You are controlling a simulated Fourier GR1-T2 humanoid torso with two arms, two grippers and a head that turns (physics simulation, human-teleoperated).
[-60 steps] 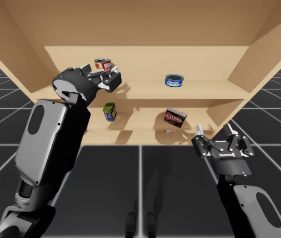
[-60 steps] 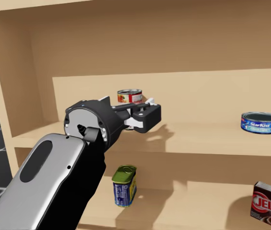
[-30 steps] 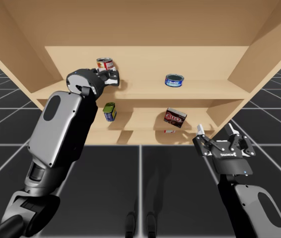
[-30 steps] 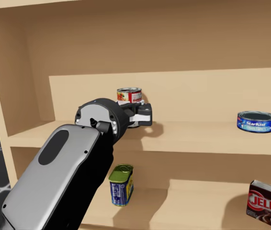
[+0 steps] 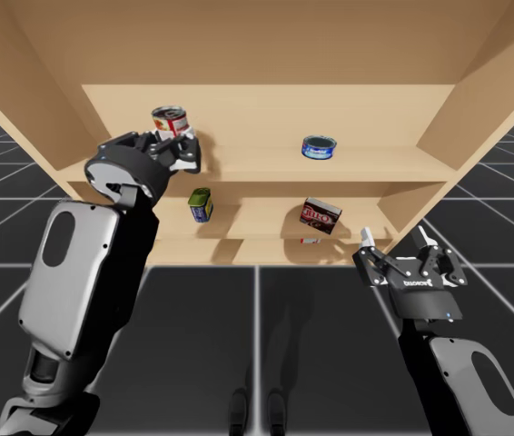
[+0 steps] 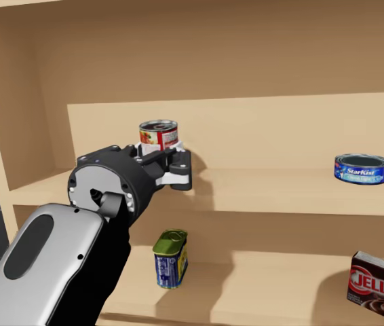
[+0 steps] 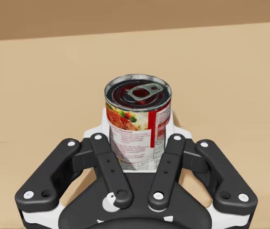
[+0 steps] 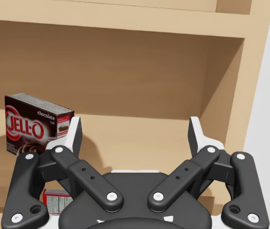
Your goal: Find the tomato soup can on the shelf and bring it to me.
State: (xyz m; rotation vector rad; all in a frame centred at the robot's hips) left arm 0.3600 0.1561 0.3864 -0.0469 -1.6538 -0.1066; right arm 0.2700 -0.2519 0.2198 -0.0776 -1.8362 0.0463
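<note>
1. My left gripper was clamped on the red and white can. One finger pressed each side of its lower half, so that was a proper grip.
2. The can stood upright, pull-tab lid on top, over the left part of the shelf's upper board. Its bottom was hidden behind the gripper, so I couldn't tell if it sat on the board or hung just off it.
3. In the high view my left arm came in from the bottom left and reached up to that board.
4. My right gripper had its fingers spread wide and nothing in them. It hung out in front of the shelf, near its right end and lower than both boards.
5. In the right wrist view a dark brown box sat on the lower board ahead of that gripper, off to one finger's side. A small red thing lay just below the box.
6. Other stuff: a flat blue can sat on the upper board, well apart from the gripped can. A blue and yellow tin stood on the lower board, below my left gripper.
</note>
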